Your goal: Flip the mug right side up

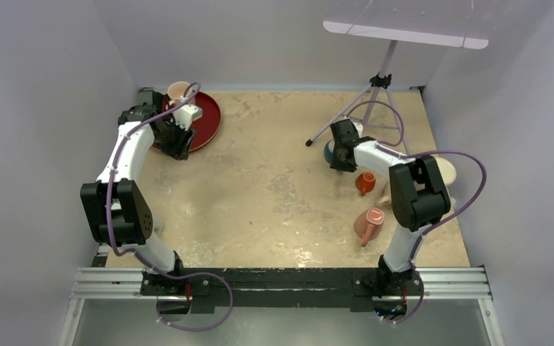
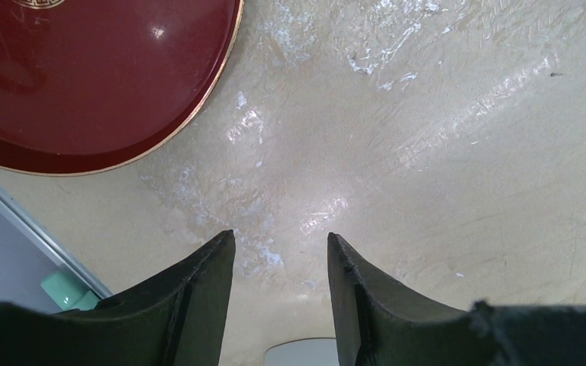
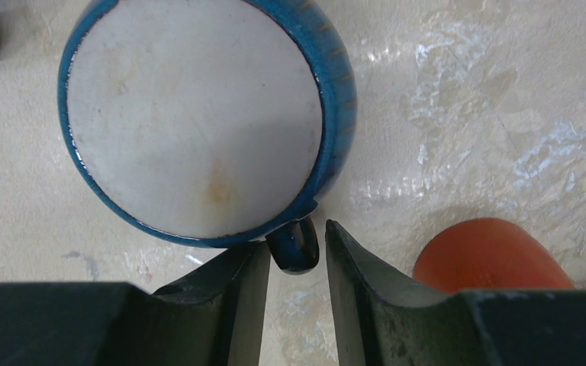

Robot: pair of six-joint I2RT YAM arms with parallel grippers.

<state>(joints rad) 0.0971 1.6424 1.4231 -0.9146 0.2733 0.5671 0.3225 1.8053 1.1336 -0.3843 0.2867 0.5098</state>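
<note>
A blue mug (image 3: 194,114) stands upside down on the table, its pale unglazed base facing up; in the top view it (image 1: 330,150) is mostly hidden under my right wrist. Its blue handle (image 3: 294,245) lies between the fingers of my right gripper (image 3: 296,252), touching the left finger, with a small gap to the right one. The right gripper (image 1: 343,155) is open around the handle. My left gripper (image 2: 281,240) is open and empty, well above bare table beside the red plate (image 2: 84,76).
An orange mug (image 1: 365,182) sits just right of my right gripper and also shows in the right wrist view (image 3: 488,255). A pink mug (image 1: 368,223) lies nearer. A tripod (image 1: 375,90) stands behind. The red plate (image 1: 205,119) and a pink cup (image 1: 178,90) are far left.
</note>
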